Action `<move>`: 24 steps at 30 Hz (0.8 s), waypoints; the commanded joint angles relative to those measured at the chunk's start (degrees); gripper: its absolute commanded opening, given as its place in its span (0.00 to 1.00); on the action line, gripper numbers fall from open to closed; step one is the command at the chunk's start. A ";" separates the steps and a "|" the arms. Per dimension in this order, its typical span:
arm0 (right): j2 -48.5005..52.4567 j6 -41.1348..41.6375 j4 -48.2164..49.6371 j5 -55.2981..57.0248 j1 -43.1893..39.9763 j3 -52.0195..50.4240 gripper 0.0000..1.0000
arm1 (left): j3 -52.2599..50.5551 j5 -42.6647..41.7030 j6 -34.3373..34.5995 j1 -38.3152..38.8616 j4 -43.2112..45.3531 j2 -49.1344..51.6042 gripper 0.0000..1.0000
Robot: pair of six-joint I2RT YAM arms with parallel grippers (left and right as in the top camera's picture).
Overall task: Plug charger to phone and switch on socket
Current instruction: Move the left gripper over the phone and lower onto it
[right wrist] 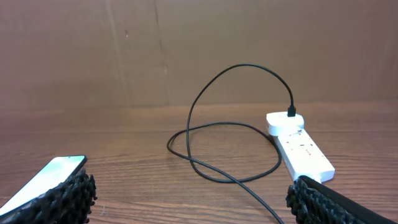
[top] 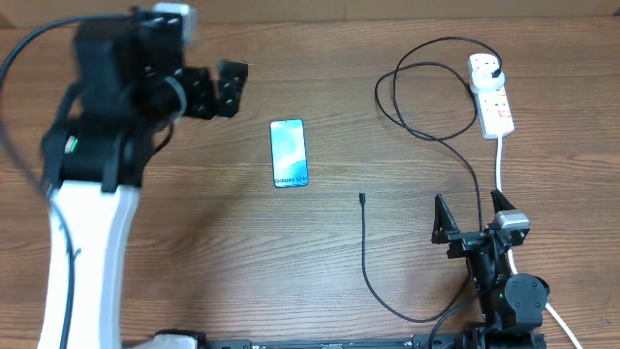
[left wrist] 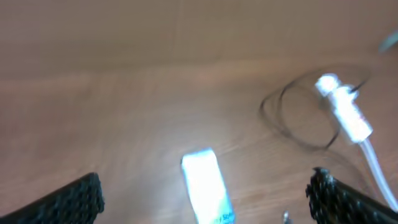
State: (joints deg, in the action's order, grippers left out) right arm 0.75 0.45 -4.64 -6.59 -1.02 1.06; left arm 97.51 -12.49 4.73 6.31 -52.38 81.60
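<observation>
The phone [top: 290, 152] lies face up mid-table, its screen bright blue; it also shows blurred in the left wrist view [left wrist: 207, 185] and at the left edge of the right wrist view [right wrist: 43, 175]. The black charger cable [top: 426, 97] loops from its plug in the white socket [top: 491, 94] down to a loose connector tip [top: 361, 198] right of the phone. The socket also shows in the right wrist view [right wrist: 300, 149]. My left gripper [top: 225, 89] is open and empty, up left of the phone. My right gripper [top: 472, 215] is open and empty near the front edge.
The socket's thick white cord [top: 500, 160] runs down the right side toward my right arm's base. A brown cardboard wall [right wrist: 186, 50] stands behind the table.
</observation>
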 commanded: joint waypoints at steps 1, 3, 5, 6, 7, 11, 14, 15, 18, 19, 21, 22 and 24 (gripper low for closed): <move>-0.26 0.42 0.24 0.55 0.33 -0.59 1.00 | 5.62 6.14 2.03 4.68 -4.81 8.17 1.00; -0.26 0.42 0.24 0.55 0.33 -0.59 1.00 | 5.62 1.77 2.12 6.01 -6.21 10.71 1.00; -0.26 0.42 0.24 0.55 0.31 -0.59 1.00 | 5.62 0.66 2.71 6.97 -5.16 13.33 1.00; -0.26 0.42 0.24 0.55 0.33 -0.59 1.00 | 5.62 1.03 5.68 7.39 -4.85 14.67 1.00; -0.26 0.42 0.24 0.55 0.33 -0.59 1.00 | 5.64 1.68 9.97 7.74 -4.83 15.82 1.00; -0.26 0.42 0.24 0.55 0.33 -0.59 1.00 | 5.64 5.33 19.19 10.05 -6.45 19.58 1.00; -0.26 0.42 0.24 0.55 0.31 -0.59 1.00 | 5.68 18.18 24.85 13.07 -11.04 22.29 1.00; -0.26 0.42 0.24 0.55 0.33 -0.59 1.00 | 5.68 20.28 25.53 13.84 -12.31 23.04 1.00; -0.26 0.42 0.24 0.55 0.33 -0.59 1.00 | 5.73 21.59 25.62 15.76 -14.93 25.57 1.00; -0.26 0.42 0.24 0.55 0.33 -0.59 1.00 | 5.73 21.55 25.59 16.26 -15.37 26.38 1.00; -0.26 0.42 0.24 0.55 0.33 -0.59 1.00 | 5.73 21.55 25.59 17.20 -15.41 28.15 1.00; -0.26 0.42 0.24 0.55 0.33 -0.59 1.00 | 5.73 21.53 25.57 17.66 -14.73 28.98 1.00; -0.26 0.42 0.24 0.55 0.33 -0.59 1.00 | 5.73 21.51 25.57 18.25 -12.92 30.51 1.00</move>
State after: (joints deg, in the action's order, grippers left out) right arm 0.75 0.45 -4.67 -6.57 -1.02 1.06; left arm 101.75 6.31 28.49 23.70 -67.00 109.58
